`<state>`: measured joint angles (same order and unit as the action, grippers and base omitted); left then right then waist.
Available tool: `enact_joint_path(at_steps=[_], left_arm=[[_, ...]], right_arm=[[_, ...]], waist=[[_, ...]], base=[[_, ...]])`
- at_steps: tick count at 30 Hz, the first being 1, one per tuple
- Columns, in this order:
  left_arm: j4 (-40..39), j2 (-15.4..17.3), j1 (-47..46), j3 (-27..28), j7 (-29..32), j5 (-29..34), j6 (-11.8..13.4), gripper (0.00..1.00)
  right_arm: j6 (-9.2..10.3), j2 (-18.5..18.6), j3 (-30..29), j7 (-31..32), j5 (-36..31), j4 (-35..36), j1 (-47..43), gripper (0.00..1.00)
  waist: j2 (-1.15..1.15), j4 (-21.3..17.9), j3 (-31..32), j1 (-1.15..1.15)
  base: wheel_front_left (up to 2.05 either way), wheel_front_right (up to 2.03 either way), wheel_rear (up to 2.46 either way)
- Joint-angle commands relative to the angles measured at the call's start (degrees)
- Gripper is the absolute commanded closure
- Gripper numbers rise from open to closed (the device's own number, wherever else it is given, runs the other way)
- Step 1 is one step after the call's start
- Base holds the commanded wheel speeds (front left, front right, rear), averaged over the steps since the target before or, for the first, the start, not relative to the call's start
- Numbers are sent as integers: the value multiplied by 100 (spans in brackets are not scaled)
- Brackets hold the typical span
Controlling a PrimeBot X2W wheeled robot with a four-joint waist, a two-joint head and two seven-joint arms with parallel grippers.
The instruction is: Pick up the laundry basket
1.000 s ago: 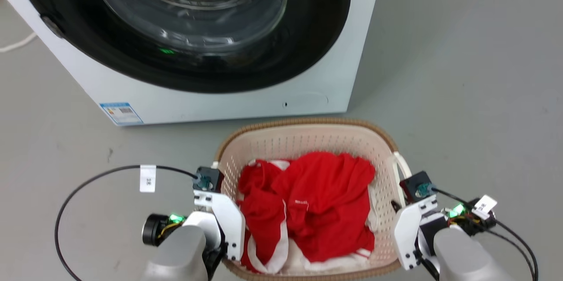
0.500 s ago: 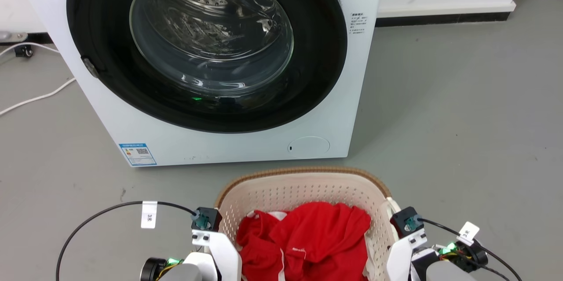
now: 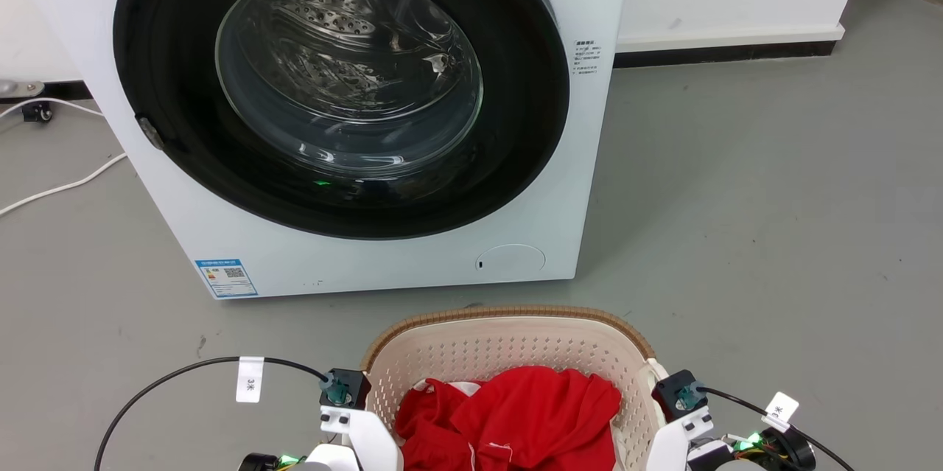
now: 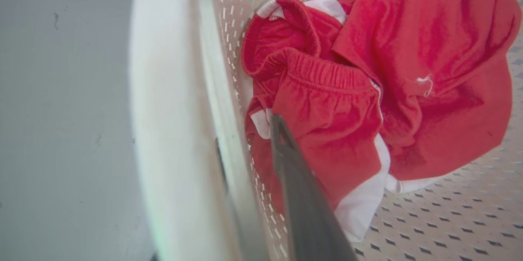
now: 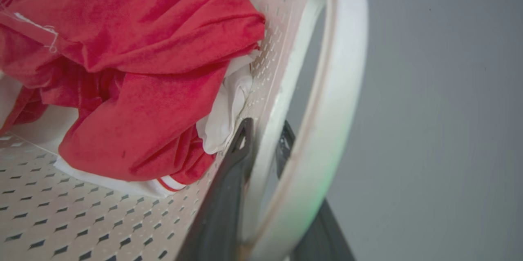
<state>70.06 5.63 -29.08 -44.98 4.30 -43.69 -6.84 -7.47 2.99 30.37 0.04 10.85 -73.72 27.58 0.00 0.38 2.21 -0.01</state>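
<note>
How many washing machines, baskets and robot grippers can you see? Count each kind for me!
1 washing machine
1 laundry basket
2 grippers: the left gripper and the right gripper
Total: 4

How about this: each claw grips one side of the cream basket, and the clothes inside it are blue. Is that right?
Not quite: the clothes in the laundry basket are red with white trim, not blue, as the left wrist view shows. The left claw and right claw do each grip one side.
</note>
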Motion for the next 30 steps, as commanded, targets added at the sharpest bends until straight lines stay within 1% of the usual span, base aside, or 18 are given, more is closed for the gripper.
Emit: enact_joint_path(at_steps=[1, 30], left_arm=[[-59, 11, -41, -48, -108, -61, -110, 100], [63, 40, -176, -616, -237, -635, -111, 100]], right_arm=[[-4, 82, 118, 33, 4, -18, -113, 100], [-4, 202, 634, 22, 574, -20, -9, 100]], waist=[[0, -8, 2, 1], [0, -26, 21, 1]], base=[[0, 0, 0], [0, 0, 0]])
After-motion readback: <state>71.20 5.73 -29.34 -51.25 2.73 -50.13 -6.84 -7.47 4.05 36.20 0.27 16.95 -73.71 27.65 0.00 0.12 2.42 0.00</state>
